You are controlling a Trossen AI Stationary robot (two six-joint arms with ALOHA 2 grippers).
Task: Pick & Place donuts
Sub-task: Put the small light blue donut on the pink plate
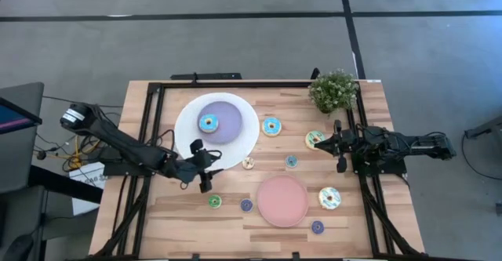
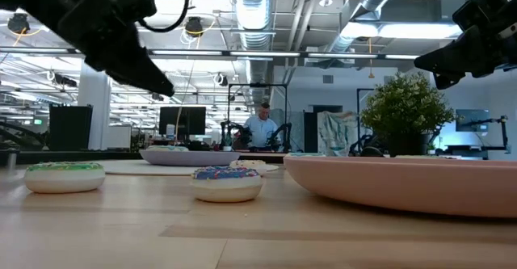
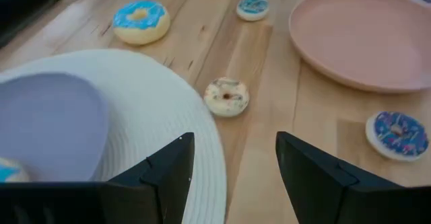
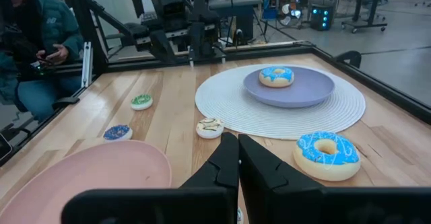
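Eight iced donuts (image 1: pixel 271 125) flat on the table, one blue donut (image 1: pixel 208 123) on the lilac plate (image 1: pixel 227 117)

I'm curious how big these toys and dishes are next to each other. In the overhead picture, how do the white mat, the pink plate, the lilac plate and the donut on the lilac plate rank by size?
Largest to smallest:
1. white mat
2. pink plate and lilac plate, which look much alike
3. blue donut

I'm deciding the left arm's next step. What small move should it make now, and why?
Probably ease the left gripper forward and down over the small cream donut. Its fingers are open and empty, and that donut lies just ahead on bare wood beside the white mat. The right gripper waits shut.
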